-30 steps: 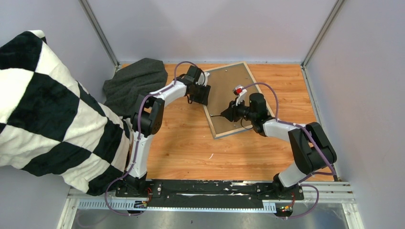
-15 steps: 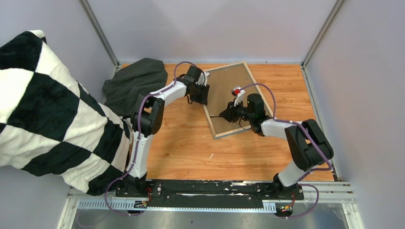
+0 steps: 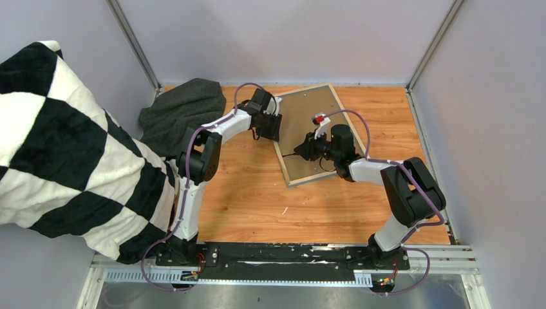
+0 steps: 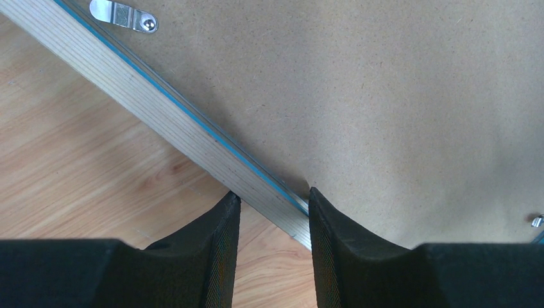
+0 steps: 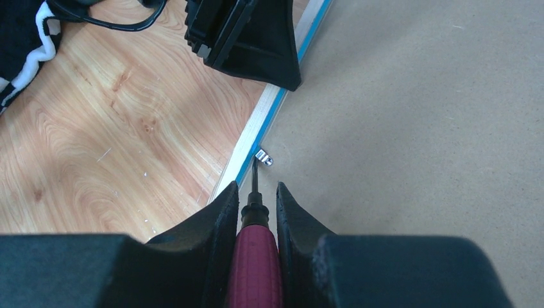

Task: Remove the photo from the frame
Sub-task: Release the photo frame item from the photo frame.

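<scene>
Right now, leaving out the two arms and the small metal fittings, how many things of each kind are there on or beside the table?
frame: 1
backing board: 1
red-handled tool: 1
textiles: 2, the grey cloth and the checked blanket
Total: 5

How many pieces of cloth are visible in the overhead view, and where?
2. A crumpled dark grey cloth lies at the wooden table's far left corner. A large black-and-white checked blanket covers the view's left side. Others may be hidden under it.
</scene>
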Motion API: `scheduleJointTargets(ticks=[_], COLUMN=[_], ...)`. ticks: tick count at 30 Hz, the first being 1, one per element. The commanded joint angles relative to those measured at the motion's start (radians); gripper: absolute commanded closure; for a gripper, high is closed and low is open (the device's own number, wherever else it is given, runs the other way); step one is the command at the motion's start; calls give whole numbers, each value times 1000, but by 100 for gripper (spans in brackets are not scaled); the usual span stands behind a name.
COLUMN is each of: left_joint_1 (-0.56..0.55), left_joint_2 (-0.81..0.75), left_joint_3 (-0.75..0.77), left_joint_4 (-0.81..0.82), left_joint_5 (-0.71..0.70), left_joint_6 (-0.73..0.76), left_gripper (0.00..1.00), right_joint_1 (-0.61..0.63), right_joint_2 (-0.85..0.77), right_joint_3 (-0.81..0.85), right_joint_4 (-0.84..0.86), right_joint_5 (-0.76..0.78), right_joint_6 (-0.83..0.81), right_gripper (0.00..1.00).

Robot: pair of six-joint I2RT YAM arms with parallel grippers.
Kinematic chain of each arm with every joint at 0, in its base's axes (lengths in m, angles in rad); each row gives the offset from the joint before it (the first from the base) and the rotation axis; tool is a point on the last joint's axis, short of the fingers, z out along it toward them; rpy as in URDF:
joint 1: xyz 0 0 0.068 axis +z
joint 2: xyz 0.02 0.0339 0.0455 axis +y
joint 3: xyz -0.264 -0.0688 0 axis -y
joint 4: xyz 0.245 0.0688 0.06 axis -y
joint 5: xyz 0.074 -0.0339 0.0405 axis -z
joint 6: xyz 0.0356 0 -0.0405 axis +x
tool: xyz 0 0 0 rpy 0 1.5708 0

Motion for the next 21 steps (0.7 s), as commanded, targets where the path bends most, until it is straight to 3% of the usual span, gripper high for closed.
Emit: scheduleJointTargets(ticks=[1,21], left_joint_1=[-9,-24], left_joint_2=[87,84], left_joint_3=[-57,-57], left_joint_4=[-112,-120], left_joint_5=[-30,-47], left_joint_6=[81,117], left_gripper=[100,100], right_joint_1=[-7,9], right_joint_2=[21,-11], right_joint_3=[9,-81], right_joint_4=[15,196], right_joint_5=[183,580], right_joint_6=[2,100], right_gripper=[100,100])
